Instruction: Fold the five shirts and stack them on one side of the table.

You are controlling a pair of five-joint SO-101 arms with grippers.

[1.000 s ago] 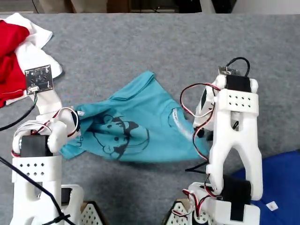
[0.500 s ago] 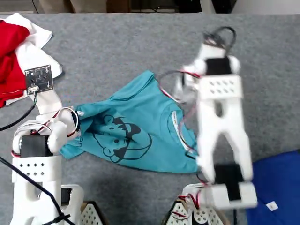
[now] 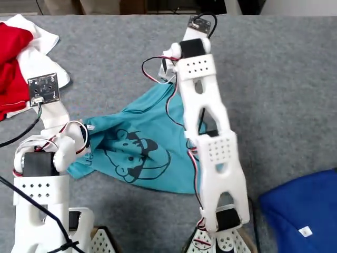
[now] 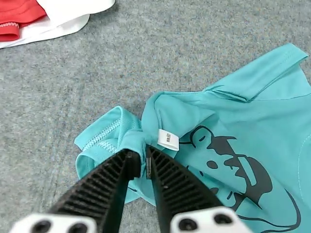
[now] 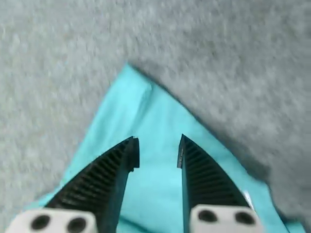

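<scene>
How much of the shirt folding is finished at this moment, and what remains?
Done: nothing looks stacked yet. In hand: the teal shirt lies crumpled mid-table; the left hand is shut on its fabric by the label, the right hand open over its far corner. Left: fold it, then the red shirt and white shirt heaped at the far-left corner, and maybe the blue shirt at the near-right edge.

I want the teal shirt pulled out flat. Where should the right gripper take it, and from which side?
Probably the pointed far corner of the teal shirt, from above: it juts out free, and the open right gripper hovers over it, opposite where the left gripper pinches.
</scene>
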